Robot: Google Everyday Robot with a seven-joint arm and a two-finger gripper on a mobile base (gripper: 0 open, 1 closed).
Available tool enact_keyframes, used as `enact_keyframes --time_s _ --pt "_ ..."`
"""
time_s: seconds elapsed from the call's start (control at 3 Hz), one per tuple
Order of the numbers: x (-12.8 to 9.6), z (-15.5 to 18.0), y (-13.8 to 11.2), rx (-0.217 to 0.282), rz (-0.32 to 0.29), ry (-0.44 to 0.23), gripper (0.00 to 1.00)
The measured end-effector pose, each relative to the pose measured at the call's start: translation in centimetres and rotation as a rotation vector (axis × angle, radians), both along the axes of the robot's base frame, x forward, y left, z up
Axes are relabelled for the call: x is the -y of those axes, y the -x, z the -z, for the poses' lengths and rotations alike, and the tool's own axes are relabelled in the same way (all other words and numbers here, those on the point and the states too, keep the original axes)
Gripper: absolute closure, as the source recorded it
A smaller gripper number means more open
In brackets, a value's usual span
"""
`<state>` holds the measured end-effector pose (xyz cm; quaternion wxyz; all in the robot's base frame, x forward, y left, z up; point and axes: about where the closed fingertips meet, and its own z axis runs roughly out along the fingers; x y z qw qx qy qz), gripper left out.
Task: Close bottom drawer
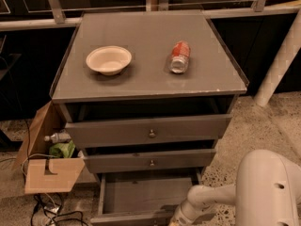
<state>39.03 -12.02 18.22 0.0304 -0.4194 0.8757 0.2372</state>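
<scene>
Off at 8 o'clock from the cabinet (146,81) there's an open cardboard box (49,174) with a bottle (56,137) in it, and on the cabinet top a bowl (108,60) sits toward 10 o'clock with a can (179,57) on its side toward 2. The bottom drawer (141,194) is pulled way out at 6 o'clock in the shot, floor showing. The gripper (175,221) is at that drawer's 5 o'clock corner, right by the front, cut off by the frame edge, so I can't tell how open it is or if it's got hold of anything.
</scene>
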Motion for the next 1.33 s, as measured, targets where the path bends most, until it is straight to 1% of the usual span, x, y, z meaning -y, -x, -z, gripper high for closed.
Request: enact_keyframes --time_s 0.33,0.67,1.33 --pt "0.0 0.0 0.01 0.0 0.0 0.0 0.0" --pt "0.0 0.01 0.01 0.0 0.0 0.0 0.04" --pt "-0.01 0.01 0.01 0.0 0.0 0.0 0.5"
